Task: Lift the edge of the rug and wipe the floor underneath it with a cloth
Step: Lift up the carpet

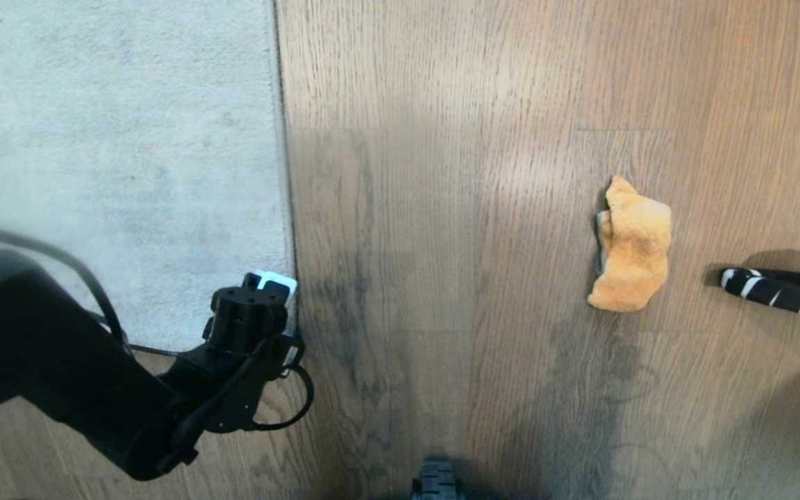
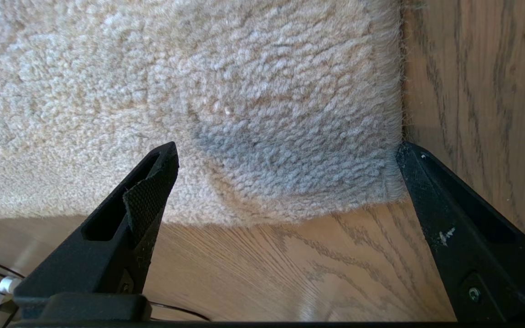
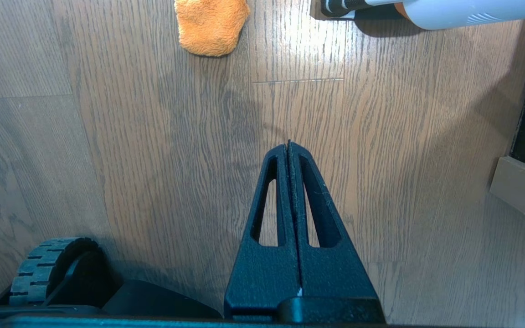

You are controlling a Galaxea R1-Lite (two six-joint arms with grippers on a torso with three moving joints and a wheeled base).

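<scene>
A: Where do we have our left gripper (image 2: 285,155)?

B: At the near corner of the rug (image 2: 198,91), pointing down. Its jaws are spread wide and hold nothing. From the left wrist view, one finger (image 2: 153,187) is over the pile and the other sits just off the rug's side edge, over the floor (image 2: 290,264). The rounded corner lies between them.

A: Is the rug lifted at all?

B: No, it lies flat; in the head view the rug (image 1: 115,153) fills the upper left, and its edge runs straight against the floor (image 1: 455,208).

A: And the cloth?

B: The cloth (image 1: 632,246) lies crumpled on the floor, well apart from the rug, off to our right. In the right wrist view the cloth (image 3: 211,25) sits ahead of our right gripper (image 3: 289,146).

A: What is our right gripper doing?

B: Its fingers are pressed together, empty, above bare floor (image 3: 153,159), clear of the cloth.

A: Anything else nearby?

B: A white tool with a black-and-white striped tip (image 1: 782,288) lies on the floor just beyond the cloth, and one of our base wheels (image 3: 50,269) shows in the right wrist view.
</scene>
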